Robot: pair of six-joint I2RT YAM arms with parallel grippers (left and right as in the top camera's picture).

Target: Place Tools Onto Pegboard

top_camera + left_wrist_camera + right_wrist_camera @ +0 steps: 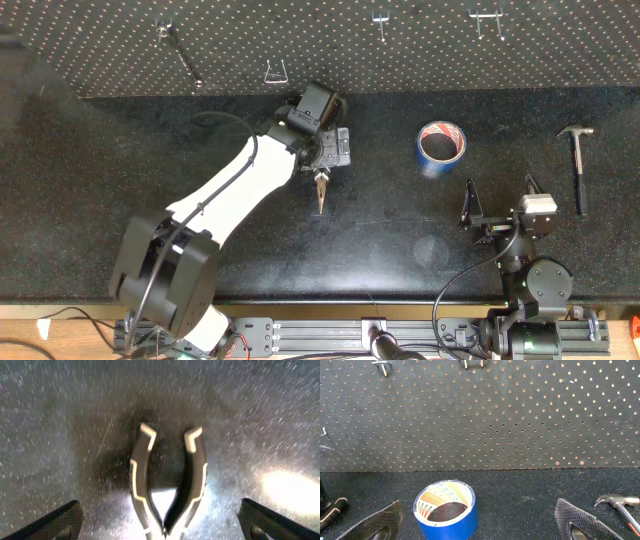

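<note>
My left end effector (pixel 159 515) hangs spread above the pliers (pixel 141 472) lying on the worktop (pixel 400 230). They look stiff, fairly heavy, with grippy handles. I'd pinch both handles where they converge.

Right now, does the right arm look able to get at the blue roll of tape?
Likely yes: the open right pincer faces the blue roll of tape, with only bare black tabletop between them.

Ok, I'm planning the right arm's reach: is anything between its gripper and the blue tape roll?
Nothing visible does. Bare tabletop lies between the right gripper and the tape roll; the hammer lies off to one side.
</note>
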